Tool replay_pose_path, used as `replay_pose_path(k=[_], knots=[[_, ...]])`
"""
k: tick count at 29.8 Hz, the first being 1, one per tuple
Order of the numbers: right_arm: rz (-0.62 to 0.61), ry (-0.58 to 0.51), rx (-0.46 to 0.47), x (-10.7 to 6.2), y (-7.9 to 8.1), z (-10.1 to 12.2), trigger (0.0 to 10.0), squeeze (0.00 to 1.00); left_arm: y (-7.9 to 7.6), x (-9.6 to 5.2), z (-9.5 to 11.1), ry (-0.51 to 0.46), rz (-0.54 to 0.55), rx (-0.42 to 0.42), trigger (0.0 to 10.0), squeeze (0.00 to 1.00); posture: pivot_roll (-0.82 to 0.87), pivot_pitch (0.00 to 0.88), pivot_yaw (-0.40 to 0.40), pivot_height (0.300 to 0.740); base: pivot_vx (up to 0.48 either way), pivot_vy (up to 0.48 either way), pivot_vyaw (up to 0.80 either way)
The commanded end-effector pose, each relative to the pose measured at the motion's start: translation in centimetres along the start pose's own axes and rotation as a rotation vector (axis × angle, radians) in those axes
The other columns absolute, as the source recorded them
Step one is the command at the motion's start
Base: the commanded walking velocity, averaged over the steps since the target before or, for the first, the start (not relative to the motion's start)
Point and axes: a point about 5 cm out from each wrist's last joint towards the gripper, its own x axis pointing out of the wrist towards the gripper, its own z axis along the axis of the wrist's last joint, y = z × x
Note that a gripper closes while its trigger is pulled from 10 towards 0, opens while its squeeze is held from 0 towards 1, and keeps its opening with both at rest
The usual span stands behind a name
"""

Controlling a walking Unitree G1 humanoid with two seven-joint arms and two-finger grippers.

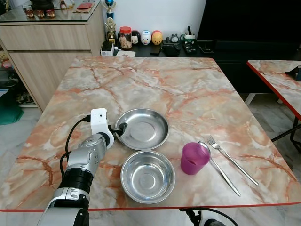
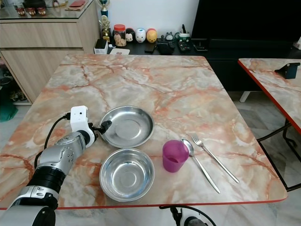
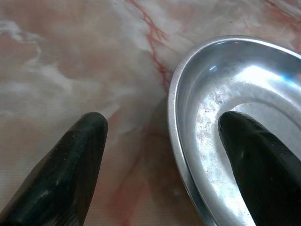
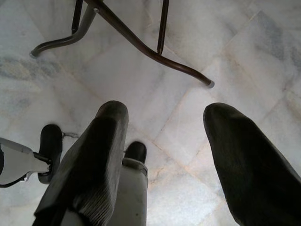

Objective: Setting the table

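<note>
On the marble table (image 1: 150, 80) lies a shallow steel plate (image 1: 142, 128), and just in front of it a steel bowl (image 1: 147, 176). To their right stand a purple cup (image 1: 194, 158), a spoon (image 1: 218, 167) and a fork (image 1: 233, 160). My left gripper (image 1: 120, 128) is at the plate's left rim. In the left wrist view the gripper (image 3: 169, 141) is open and straddles the rim (image 3: 176, 108), one finger inside the plate and the other over the tabletop. My right gripper (image 4: 164, 155) hangs idle and open above the floor.
A wooden sideboard (image 1: 51, 37) stands at the back left. A low dark bench (image 1: 160, 47) with jars and figurines runs behind the table. A second marble table (image 1: 280, 80) is to the right. The near table edge (image 1: 164, 207) is close to me.
</note>
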Motion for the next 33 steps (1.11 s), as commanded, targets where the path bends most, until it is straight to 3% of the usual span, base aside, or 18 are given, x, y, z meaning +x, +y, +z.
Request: replay_pose_path(k=[1, 3, 5, 6, 7, 10, 12, 13, 14, 16, 17, 19, 21, 22, 23, 24, 32, 33], knots=[[-0.002, 0.001, -0.009, 0.0, -0.3, 0.2, 10.0, 0.0, -0.5, 0.2, 0.4, -0.003, 0.002, 0.047, 10.0, 0.0, -0.01, 0.0, -0.065, 0.719, 0.0, 0.0, 0.0], [-0.002, 0.001, -0.008, 0.0, -0.2, 0.2, 10.0, 0.0, -0.5, 0.2, 0.2, 0.001, 0.004, 0.048, 10.0, 0.0, -0.01, 0.0, -0.065, 0.719, 0.0, 0.0, 0.0], [-0.002, 0.001, -0.008, 0.0, -0.2, 0.2, 10.0, 0.0, -0.7, 0.2, 0.1, 0.009, 0.001, 0.068, 9.2, 0.0, -0.01, 0.0, -0.064, 0.719, 0.0, 0.0, 0.0], [-0.002, 0.001, -0.008, 0.0, -0.2, 0.2, 10.0, 0.0, -0.8, 0.3, 0.1, 0.011, -0.001, 0.071, 7.1, 0.0, -0.01, 0.0, -0.064, 0.719, 0.0, 0.0, 0.0], [-0.001, 0.001, -0.008, 0.0, -0.2, 0.2, 10.0, 0.0, -0.8, 0.3, 0.0, 0.014, 0.001, 0.08, 6.2, 0.0, -0.01, 0.0, -0.063, 0.719, 0.0, 0.0, 0.0], [-0.001, 0.001, -0.008, 0.0, -0.2, 0.2, 10.0, 0.0, -0.8, 0.3, 0.0, 0.016, 0.003, 0.089, 6.1, 0.0, 0.0, 0.0, -0.063, 0.719, 0.0, 0.0, 0.0], [0.002, 0.002, -0.009, 0.0, -0.2, 0.2, 10.0, 0.0, -0.8, 0.3, -0.2, 0.027, 0.01, 0.101, 3.4, 0.0, 0.0, 0.0, -0.063, 0.719, 0.0, 0.0, 0.0], [0.003, 0.002, -0.009, 0.0, -0.2, 0.2, 10.0, 0.0, -0.8, 0.3, -0.2, 0.027, 0.01, 0.101, 3.4, 0.0, 0.0, 0.0, -0.063, 0.719, 0.0, 0.0, 0.0], [0.003, 0.002, -0.009, 0.0, -0.2, 0.2, 10.0, 0.0, -0.8, 0.3, -0.3, 0.029, 0.012, 0.102, 2.2, 0.0, 0.0, 0.0, -0.063, 0.719, 0.0, 0.0, 0.0], [0.005, 0.004, -0.01, 0.0, -0.1, 0.2, 10.0, 0.0, -0.8, 0.3, -0.4, 0.033, 0.015, 0.108, 2.0, 0.0, 0.0, 0.0, -0.063, 0.719, 0.0, 0.0, 0.0], [0.005, 0.004, -0.01, 0.0, -0.1, 0.2, 10.0, 0.0, -0.8, 0.3, -0.4, 0.033, 0.015, 0.108, 2.0, 0.0, 0.0, 0.0, -0.063, 0.719, 0.0, 0.0, 0.0], [0.007, 0.005, -0.015, 0.0, -0.1, 0.2, 10.0, 0.0, -0.8, 0.2, -0.5, 0.037, 0.019, 0.113, 3.5, 0.0, -0.01, 0.0, -0.062, 0.719, 0.0, 0.0, 0.0], [0.008, 0.006, -0.015, 0.0, -0.1, 0.2, 10.0, 0.0, -0.8, 0.2, -0.5, 0.039, 0.021, 0.113, 3.9, 0.0, -0.01, 0.0, -0.062, 0.719, 0.0, 0.0, 0.0], [0.009, 0.006, -0.016, 0.0, -0.1, 0.2, 10.0, 0.0, -0.8, 0.2, -0.5, 0.041, 0.024, 0.116, 8.7, 0.0, 0.0, 0.0, -0.063, 0.719, 0.0, 0.0, 0.0], [0.009, 0.006, -0.016, 0.0, -0.1, 0.2, 10.0, 0.0, -0.8, 0.2, -0.5, 0.041, 0.024, 0.116, 8.7, 0.0, 0.0, 0.0, -0.063, 0.719, 0.0, 0.0, 0.0], [0.009, 0.007, -0.016, 0.0, -0.1, 0.2, 10.0, 0.0, -0.8, 0.2, -0.5, 0.044, 0.025, 0.118, 10.0, 0.0, 0.0, 0.0, -0.063, 0.719, 0.0, 0.0, 0.0], [0.011, 0.008, -0.017, 0.0, -0.1, 0.2, 10.0, 0.0, -0.8, 0.2, -0.8, 0.059, 0.025, 0.131, 10.0, 0.0, 0.0, 0.0, -0.064, 0.719, 0.0, 0.0, 0.0], [0.011, 0.008, -0.017, 0.0, -0.1, 0.2, 10.0, 0.0, -0.8, 0.2, -0.8, 0.061, 0.024, 0.132, 9.3, 0.0, 0.0, 0.0, -0.064, 0.719, 0.0, 0.0, 0.0]])
